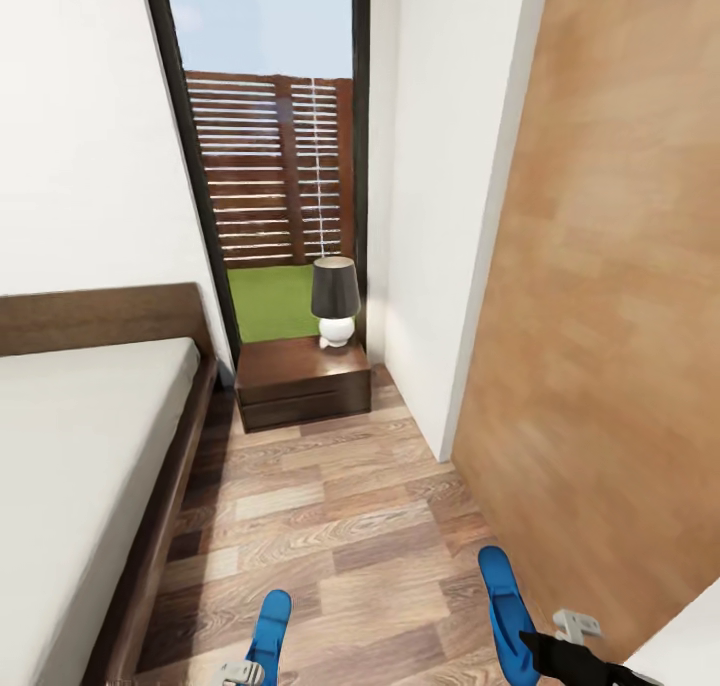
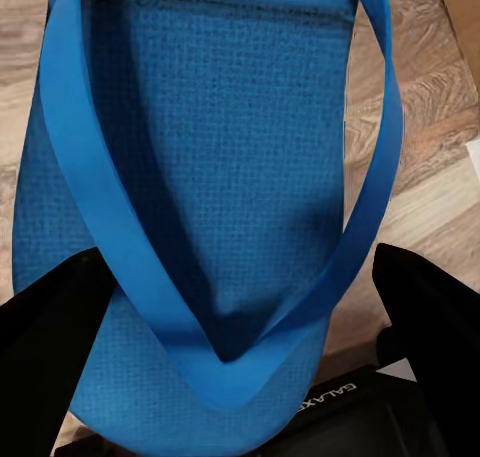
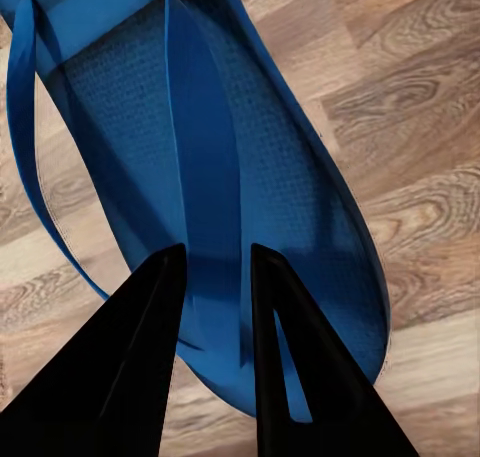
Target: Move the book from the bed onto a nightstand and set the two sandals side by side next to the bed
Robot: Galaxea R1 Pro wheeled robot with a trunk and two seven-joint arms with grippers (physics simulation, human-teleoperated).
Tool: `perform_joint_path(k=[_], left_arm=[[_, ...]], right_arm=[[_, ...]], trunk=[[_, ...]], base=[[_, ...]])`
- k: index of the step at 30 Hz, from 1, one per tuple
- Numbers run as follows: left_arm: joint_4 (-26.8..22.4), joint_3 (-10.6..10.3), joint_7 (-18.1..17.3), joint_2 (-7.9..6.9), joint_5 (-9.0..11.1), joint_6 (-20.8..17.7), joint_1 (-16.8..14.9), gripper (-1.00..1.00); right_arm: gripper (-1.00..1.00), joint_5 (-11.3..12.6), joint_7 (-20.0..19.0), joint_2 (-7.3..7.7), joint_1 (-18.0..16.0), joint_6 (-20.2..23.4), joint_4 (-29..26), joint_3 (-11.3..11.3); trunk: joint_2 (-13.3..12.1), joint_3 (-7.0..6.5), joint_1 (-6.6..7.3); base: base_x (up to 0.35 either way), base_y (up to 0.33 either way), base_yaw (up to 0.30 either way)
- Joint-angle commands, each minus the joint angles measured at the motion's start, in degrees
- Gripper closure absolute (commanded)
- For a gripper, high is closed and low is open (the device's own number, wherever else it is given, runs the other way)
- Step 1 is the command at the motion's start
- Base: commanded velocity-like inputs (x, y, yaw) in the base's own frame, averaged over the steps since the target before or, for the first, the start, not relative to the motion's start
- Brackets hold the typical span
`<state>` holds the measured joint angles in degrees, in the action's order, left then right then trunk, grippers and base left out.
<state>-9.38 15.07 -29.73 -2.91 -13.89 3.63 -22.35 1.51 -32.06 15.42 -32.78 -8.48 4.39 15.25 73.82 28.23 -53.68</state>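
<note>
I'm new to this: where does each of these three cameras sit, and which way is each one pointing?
Head view: up on the robot's head, looking forward and down at the floor, bed, nightstand and window; both arms' ends show at the bottom edge.
Left wrist view: on the left arm, looking along the left pincer at a blue sandal.
Right wrist view: on the right arm, looking along the right pincer, shut on the other sandal's strap.
Shared: both sandals also show in the head view.
</note>
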Motion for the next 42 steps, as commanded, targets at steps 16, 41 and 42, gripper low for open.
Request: perform_joint_path(k=[16,41,42], left_arm=[[0.1,0.4,-0.1,0.37,-0.7,0.4,-0.1,1.00],[0.1,0.4,-0.1,0.36,-0.7,0.3,-0.1,1.00],[0.1,0.4,-0.1,0.36,-0.7,0.3,-0.1,1.00]], right_arm=[[1.00,0.3,-0.4,0.05,-0.1,-0.3,0.3,0.1],[1.00,0.3,-0.4,0.05,-0.1,-0.3,0.3,0.1],[1.00,0.3,-0.4,0.05,-0.1,-0.3,0.3,0.1]], trunk=[[0.0,0.06,0.00],[0.0,0.06,0.00],[0.0,0.06,0.00]], base=[[0.266,0.000,0.106],[0.192,-0.072,0.002],[0.020,-0.008,0.109]])
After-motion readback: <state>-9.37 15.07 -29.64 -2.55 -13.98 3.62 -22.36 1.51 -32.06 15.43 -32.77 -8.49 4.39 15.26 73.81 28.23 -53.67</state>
